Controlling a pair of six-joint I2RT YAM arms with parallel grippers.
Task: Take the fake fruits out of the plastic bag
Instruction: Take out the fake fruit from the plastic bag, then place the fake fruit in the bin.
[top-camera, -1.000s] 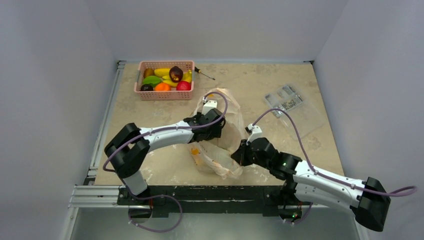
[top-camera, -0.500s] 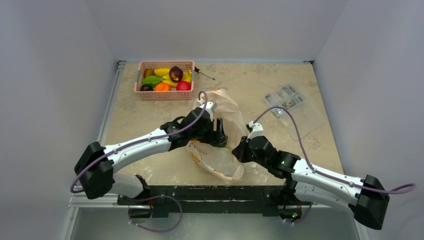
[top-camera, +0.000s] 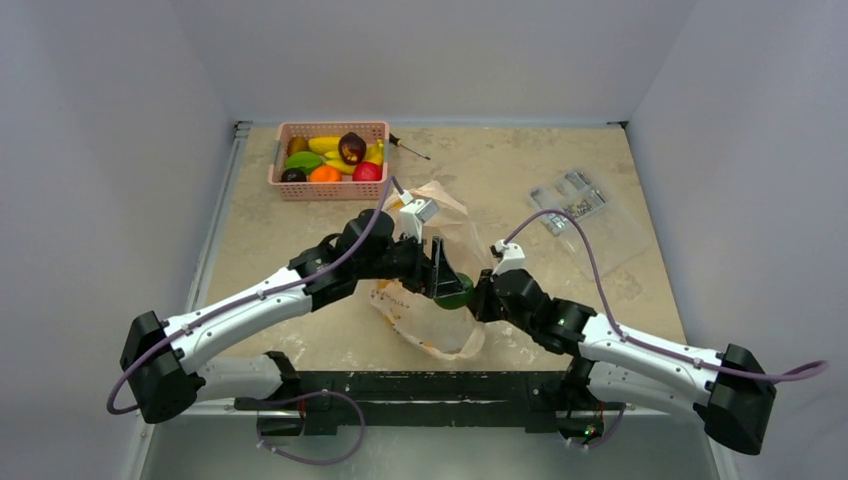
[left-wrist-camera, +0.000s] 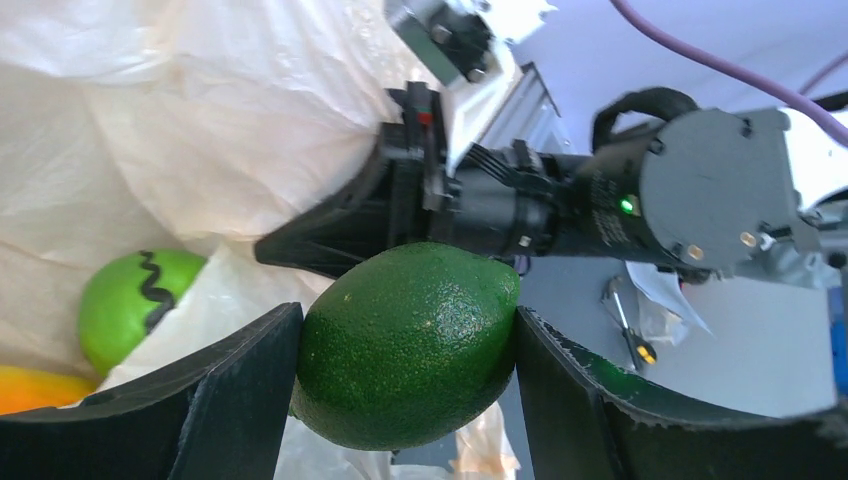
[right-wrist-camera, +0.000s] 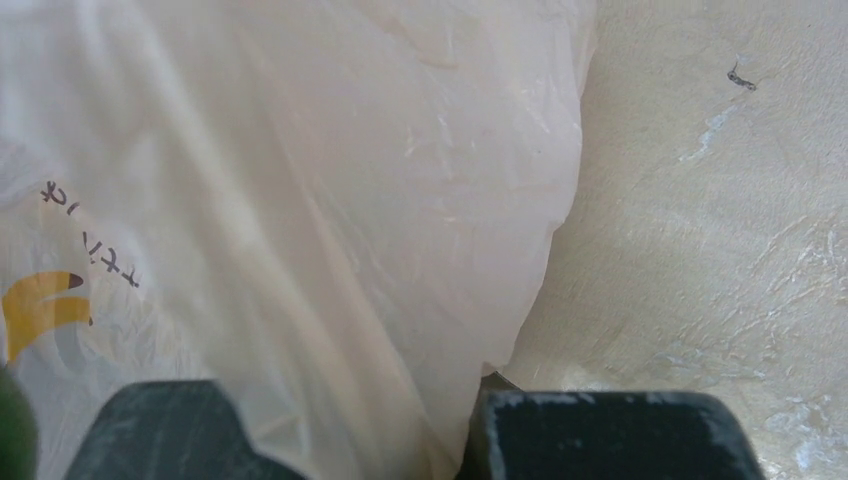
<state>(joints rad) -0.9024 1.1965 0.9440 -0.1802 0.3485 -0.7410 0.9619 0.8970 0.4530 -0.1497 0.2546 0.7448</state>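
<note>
The plastic bag (top-camera: 432, 318) lies crumpled at the table's middle front. My left gripper (top-camera: 447, 286) is shut on a dark green pebbled fake fruit (top-camera: 459, 292), held just above the bag's mouth; in the left wrist view the fruit (left-wrist-camera: 405, 345) fills the gap between the fingers (left-wrist-camera: 235, 400). A light green striped ball (left-wrist-camera: 135, 305) and something orange (left-wrist-camera: 35, 390) lie inside the bag (left-wrist-camera: 200, 120). My right gripper (top-camera: 483, 300) is shut on the bag's right edge; the film (right-wrist-camera: 300, 200) passes between its fingers (right-wrist-camera: 600, 435).
A pink basket (top-camera: 282, 183) with several fruits stands at the back left, with a screwdriver (top-camera: 410, 148) beside it. A flat clear packet of small parts (top-camera: 590, 215) lies at the right. Walls close in the table on three sides.
My left arm has stretched to the right and its gripper has come up out of the bag with the dark green fruit in it. The right gripper has kept hold of the bag.
</note>
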